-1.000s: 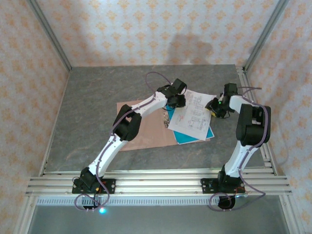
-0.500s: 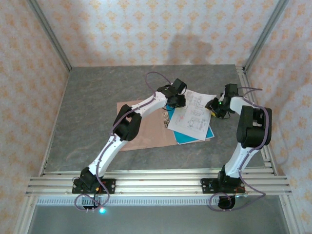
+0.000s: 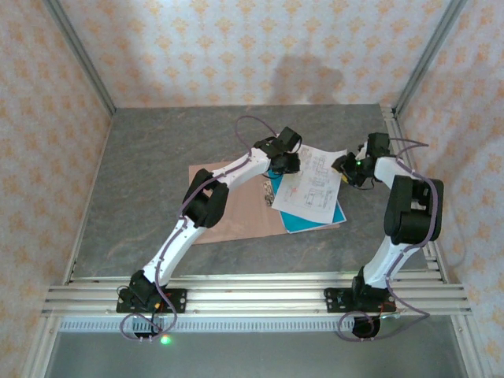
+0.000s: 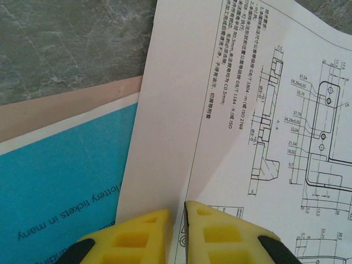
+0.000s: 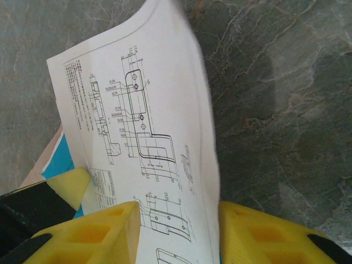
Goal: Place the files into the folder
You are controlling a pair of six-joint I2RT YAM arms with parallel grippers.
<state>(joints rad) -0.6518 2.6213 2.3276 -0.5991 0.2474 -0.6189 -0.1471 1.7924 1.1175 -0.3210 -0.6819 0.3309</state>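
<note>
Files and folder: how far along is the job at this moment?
Partway. Done: one sheet is filed; the folder lies flat with the teal sheet overlapping its right edge. In hand: the left gripper pinches the white sheet at one edge, while the right gripper hangs open-jawed over its opposite end. Left: the white sheet into the folder.

I see left gripper (image 4: pixel 179 213) pinching white sheet (image 4: pixel 176 110) | teal sheet (image 4: pixel 66 170) beside it, on folder (image 4: pixel 49 110) | table (image 4: pixel 66 44) behind.
</note>
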